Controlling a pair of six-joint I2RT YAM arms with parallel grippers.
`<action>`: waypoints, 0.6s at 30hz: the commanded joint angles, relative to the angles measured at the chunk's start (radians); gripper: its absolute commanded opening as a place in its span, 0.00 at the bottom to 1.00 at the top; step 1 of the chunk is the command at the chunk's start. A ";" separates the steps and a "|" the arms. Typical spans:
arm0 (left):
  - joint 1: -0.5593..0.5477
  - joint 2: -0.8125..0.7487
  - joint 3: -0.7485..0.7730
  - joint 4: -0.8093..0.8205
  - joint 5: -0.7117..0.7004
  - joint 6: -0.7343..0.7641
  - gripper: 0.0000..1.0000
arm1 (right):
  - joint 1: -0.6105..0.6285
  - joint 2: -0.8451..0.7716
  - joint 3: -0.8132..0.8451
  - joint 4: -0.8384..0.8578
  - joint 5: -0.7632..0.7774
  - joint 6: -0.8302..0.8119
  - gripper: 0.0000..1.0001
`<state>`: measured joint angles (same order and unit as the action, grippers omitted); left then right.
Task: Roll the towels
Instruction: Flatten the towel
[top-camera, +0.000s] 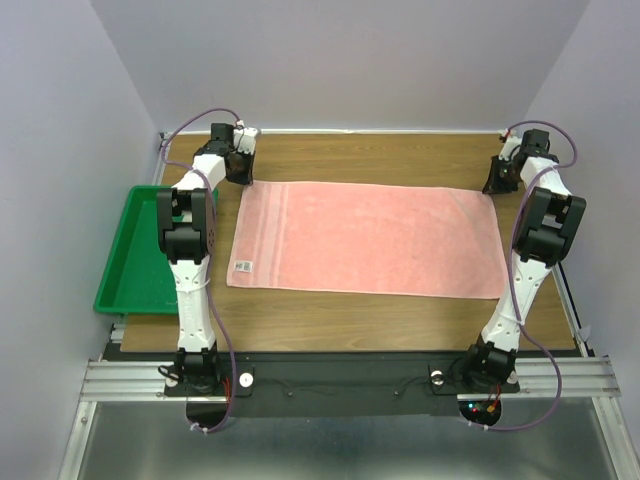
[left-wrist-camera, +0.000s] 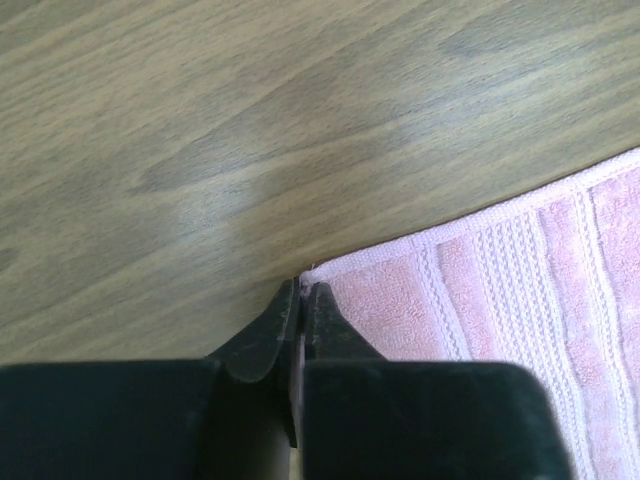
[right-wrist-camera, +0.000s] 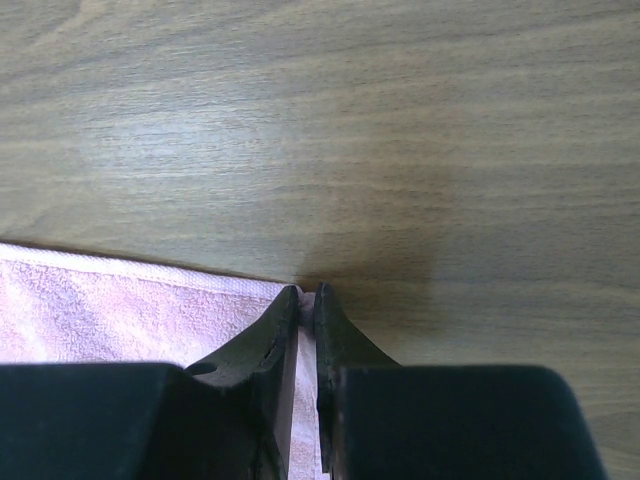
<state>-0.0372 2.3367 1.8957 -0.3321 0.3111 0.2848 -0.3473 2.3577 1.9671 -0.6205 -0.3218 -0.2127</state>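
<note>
- Closest to the lens on each wrist were the black tool tips. The left tool (left-wrist-camera: 303, 292) had its jaws pressed together on the very tip of the far-left corner of the pink towel (top-camera: 365, 240). The right tool (right-wrist-camera: 307, 295) was pinched on the far-right corner, a sliver of pink cloth showing between its jaws.
- That towel lay spread flat on the wooden counter (top-camera: 350, 318), long side across, with both far corners under the arms. The green tray (top-camera: 135, 265) sat off its left end. I saw no second towel.
- Both grips looked thin to me, with only the edge of the hem caught. A quick lift or pull toward the near side could let a corner slip free, and the roll would start crooked.
- If one arm moved ahead of the other, the terry would likely skew or bunch rather than curl evenly.
- Tips that low might also scrape the counter.
</note>
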 joint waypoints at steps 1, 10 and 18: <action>0.008 -0.033 0.014 -0.001 0.014 -0.001 0.00 | -0.005 -0.021 0.032 -0.007 -0.036 0.003 0.01; 0.028 -0.200 -0.134 0.059 0.040 0.065 0.00 | -0.044 -0.126 0.000 -0.010 -0.072 -0.025 0.01; 0.086 -0.396 -0.297 0.120 0.152 0.174 0.00 | -0.071 -0.273 -0.103 -0.015 -0.126 -0.116 0.01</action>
<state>0.0277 2.0884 1.6424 -0.2687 0.4152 0.3706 -0.3935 2.2024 1.8992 -0.6479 -0.4175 -0.2604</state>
